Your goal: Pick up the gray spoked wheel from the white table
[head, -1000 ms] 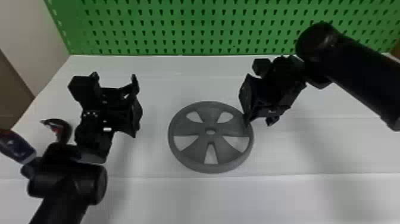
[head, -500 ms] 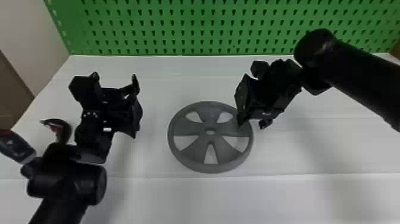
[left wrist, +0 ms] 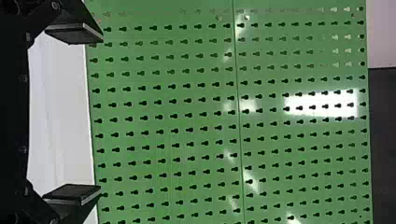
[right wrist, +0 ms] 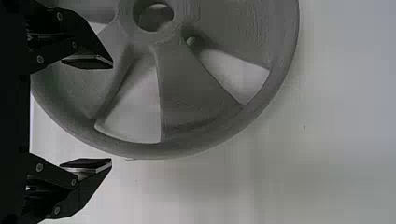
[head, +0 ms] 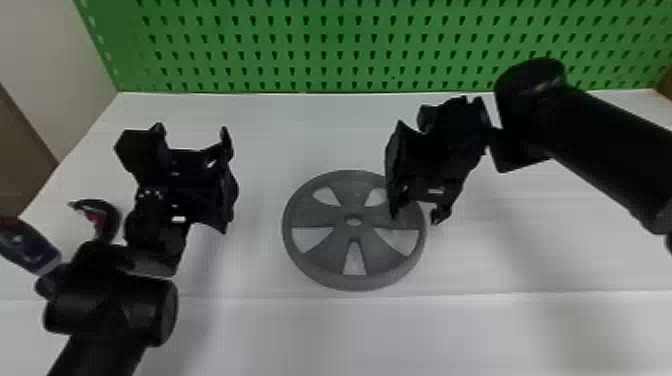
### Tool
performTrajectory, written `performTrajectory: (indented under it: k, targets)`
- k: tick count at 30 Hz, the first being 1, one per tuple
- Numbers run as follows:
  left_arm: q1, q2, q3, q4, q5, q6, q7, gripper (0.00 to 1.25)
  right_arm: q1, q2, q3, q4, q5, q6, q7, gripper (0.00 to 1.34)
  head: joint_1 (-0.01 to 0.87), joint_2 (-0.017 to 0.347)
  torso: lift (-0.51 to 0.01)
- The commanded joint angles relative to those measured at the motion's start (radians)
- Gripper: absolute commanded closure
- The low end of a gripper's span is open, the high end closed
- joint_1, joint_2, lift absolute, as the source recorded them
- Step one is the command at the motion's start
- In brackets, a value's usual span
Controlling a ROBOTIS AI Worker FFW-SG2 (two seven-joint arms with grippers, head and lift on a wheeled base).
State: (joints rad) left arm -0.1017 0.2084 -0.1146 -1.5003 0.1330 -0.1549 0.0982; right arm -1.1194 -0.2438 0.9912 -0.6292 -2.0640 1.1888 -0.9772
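The gray spoked wheel (head: 325, 218) lies flat on the white table (head: 260, 125), near its middle. My right gripper (head: 417, 216) is above the wheel's right side, its fingers apart, one over the wheel and the other just beyond the rim. In the right wrist view, the right gripper (right wrist: 112, 115) stands open with the wheel's rim (right wrist: 177, 149) between and beyond its fingers, nothing clamped. Parked left of the wheel, my left gripper (head: 192, 131) is open. From the left wrist view, the left gripper (left wrist: 101, 114) has nothing between its fingers.
A green pegboard (head: 350, 45) stands along the table's back edge. At the far left, beside my left forearm, are a dark blue object (head: 27, 245) and a curved red and black piece (head: 100, 215). My right arm reaches in from the right side.
My right gripper has moved left and slightly down, from the wheel's right edge to over its right side. The left arm and the wheel have stayed where they were.
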Motion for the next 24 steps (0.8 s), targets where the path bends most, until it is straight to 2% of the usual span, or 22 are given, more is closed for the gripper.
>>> performTrajectory:
  k: [1, 4, 8, 15, 24]
  targets:
    - [0.000, 0.002, 0.000, 0.000, 0.000, 0.000, 0.000, 0.15, 0.016, 0.023, -0.032, 0.031, -0.090, -0.046, -0.067, 0.51, 0.806, 0.044, -0.098]
    - [0.002, 0.003, 0.000, 0.000, 0.002, 0.000, 0.000, 0.15, 0.018, 0.035, -0.052, 0.033, -0.090, -0.072, -0.121, 0.51, 0.806, 0.044, -0.098]
    - [0.004, 0.003, 0.000, 0.000, 0.002, 0.000, 0.000, 0.15, 0.032, 0.050, -0.131, 0.037, -0.091, -0.109, -0.256, 0.51, 0.806, 0.044, -0.098]
    - [0.004, 0.006, 0.000, 0.000, 0.005, -0.002, 0.000, 0.15, 0.046, 0.046, -0.144, 0.037, -0.105, -0.143, -0.259, 0.51, 0.806, 0.044, -0.098]
    - [0.005, 0.009, 0.000, -0.001, 0.010, -0.002, 0.000, 0.15, 0.059, 0.047, -0.195, 0.037, -0.045, -0.163, -0.273, 0.51, 0.806, 0.044, -0.098]
